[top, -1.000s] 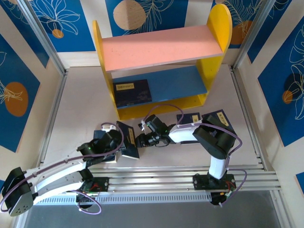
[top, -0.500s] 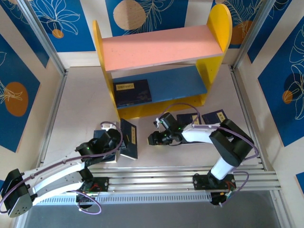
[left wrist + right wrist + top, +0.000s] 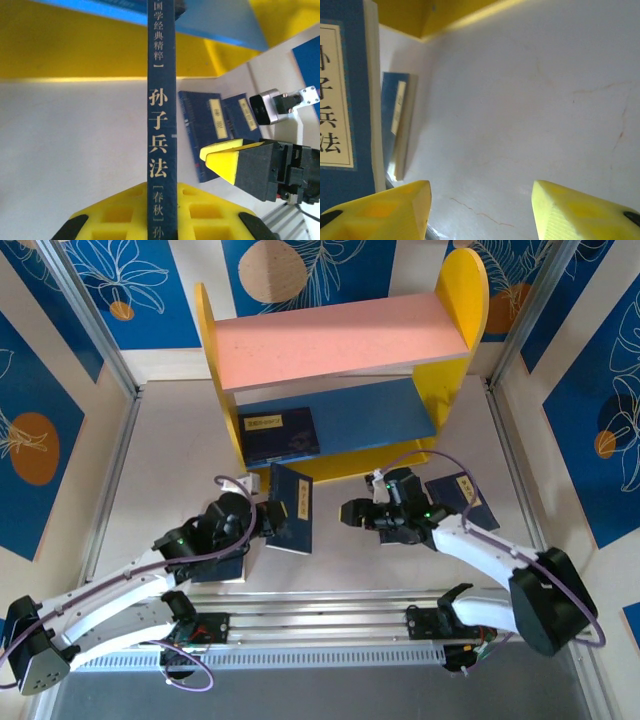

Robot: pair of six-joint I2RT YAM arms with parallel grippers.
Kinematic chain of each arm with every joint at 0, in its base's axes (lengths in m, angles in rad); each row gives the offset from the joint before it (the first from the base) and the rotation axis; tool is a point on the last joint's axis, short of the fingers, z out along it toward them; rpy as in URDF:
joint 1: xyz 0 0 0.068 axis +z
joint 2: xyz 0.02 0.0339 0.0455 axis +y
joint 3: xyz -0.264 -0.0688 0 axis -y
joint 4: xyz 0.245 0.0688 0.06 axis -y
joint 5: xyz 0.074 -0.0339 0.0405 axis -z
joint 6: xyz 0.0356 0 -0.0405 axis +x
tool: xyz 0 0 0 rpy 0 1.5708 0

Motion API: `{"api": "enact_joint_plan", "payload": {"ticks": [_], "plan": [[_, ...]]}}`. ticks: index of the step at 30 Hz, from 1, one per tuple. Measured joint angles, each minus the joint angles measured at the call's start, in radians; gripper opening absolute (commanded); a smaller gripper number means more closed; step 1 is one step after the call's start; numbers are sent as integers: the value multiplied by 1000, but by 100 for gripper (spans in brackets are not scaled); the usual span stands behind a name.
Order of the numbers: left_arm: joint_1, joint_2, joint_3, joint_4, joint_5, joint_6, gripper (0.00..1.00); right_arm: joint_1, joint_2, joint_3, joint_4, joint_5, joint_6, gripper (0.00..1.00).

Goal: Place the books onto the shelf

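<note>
**ENTRY: One book in carriage toward the shelf; left arm laden, right arm free**

**Top external.**
- The shelf (image 3: pixel 340 340) stands at the far side of the table (image 3: pixel 170 460).
- One shelved book (image 3: pixel 278 435) lies flat at the left end of the blue lower board (image 3: pixel 385 410). The pink board above is bare.
- The left gripper (image 3: pixel 265 523) is clamped on the held book (image 3: pixel 292 508). That book stands on edge near the shelf's front and is not on it.
- The right gripper (image 3: pixel 350 512) sits just right of the held book and apart from it.
- A loose book (image 3: pixel 462 497) lies flat on the table beside the right forearm.
- A further dark cover (image 3: pixel 222 566) lies partly hidden under the left wrist.

**Left wrist.**
- The held book's spine runs up the middle, pinched between the yellow pads (image 3: pixel 200 197).
- The shelf's blue board and yellow front lie ahead.
- A pair of flat books (image 3: pixel 205 127) lies on the table to the right, close together. Whether they touch cannot be told.

**Right wrist.**
- The yellow fingers (image 3: pixel 385 207) stand apart with bare table between them, holding nothing.
- The held book's labelled cover shows at the left edge.

**Step in hand (judged).** This looks like the carry of a second book to the shelf.

**Next move calls for (judged).**
- Raise the book over the yellow front edge.
- Set it on the blue board beside the shelved book.
- Let go of it there.
- The right arm appears free to fetch the flat ones, and these thin books would need an edge pinch.
</note>
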Motion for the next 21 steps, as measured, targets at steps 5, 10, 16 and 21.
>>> {"api": "enact_joint_plan", "payload": {"ticks": [5,10,16,21], "plan": [[-1,37,60,91,-23,24,0,-51,-94,-2,29,-25,48,61],[-11,98,60,265,-139,24,0,-63,-104,-2,119,-37,153,64],[-43,230,53,533,-294,24,0,-37,-127,-2,225,-8,275,69],[-84,339,48,732,-406,25,0,23,-168,-2,301,66,360,73]]}}
